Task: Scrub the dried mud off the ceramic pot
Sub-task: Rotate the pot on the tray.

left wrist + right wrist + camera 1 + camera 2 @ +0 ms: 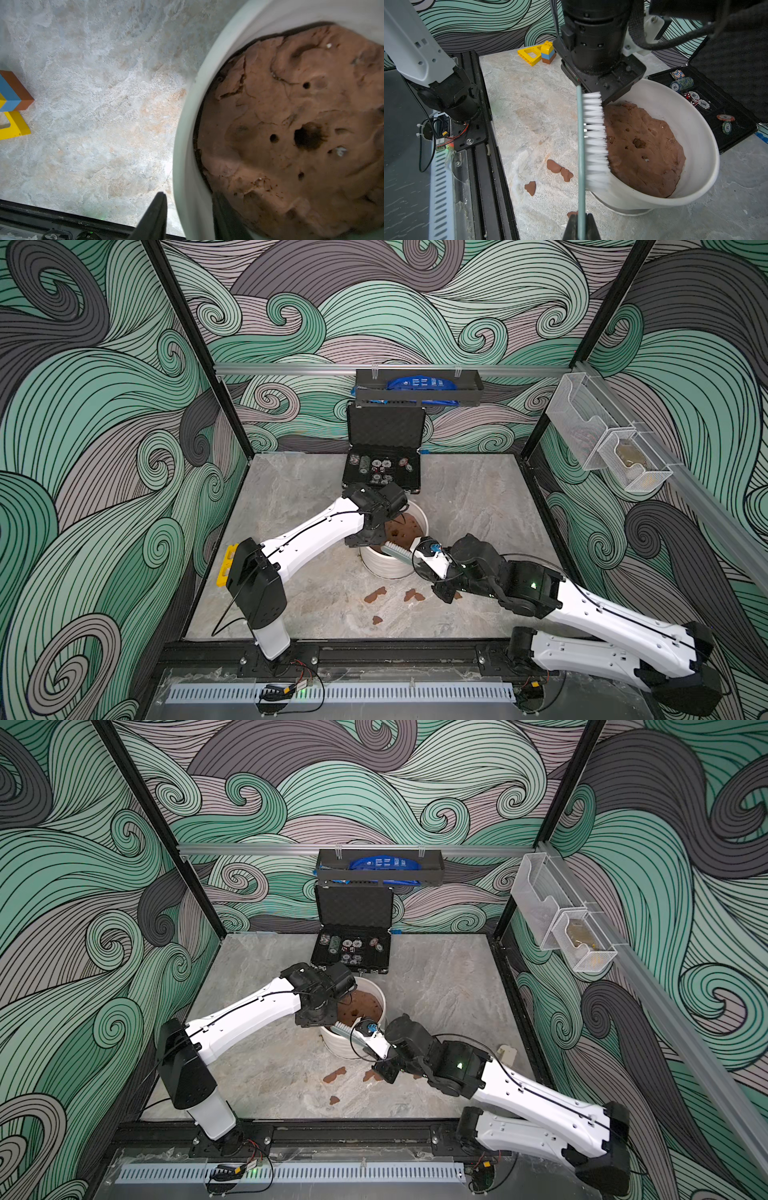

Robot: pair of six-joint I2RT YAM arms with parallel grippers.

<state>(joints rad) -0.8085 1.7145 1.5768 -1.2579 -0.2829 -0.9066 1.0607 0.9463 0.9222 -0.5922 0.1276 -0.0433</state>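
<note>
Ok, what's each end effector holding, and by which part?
The right end effector grips the brush by its handle end. The left end effector straddles the ceramic pot at its rim; a firm grip cannot be told.

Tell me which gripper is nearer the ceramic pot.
Left. The left gripper straddles the rim of the ceramic pot; the right gripper sits outside the wall, holding the brush against the rim.

Both my arms are white shell links with black joint housings: left arm (307,539), right arm (602,614). Thin black cable (311,524) along each white link, small screw holes beside it. Green light (533,585) on right elbow housing. My fingers (153,218) are black, tapering to points. Red/black wires (305,670) at base.
</note>
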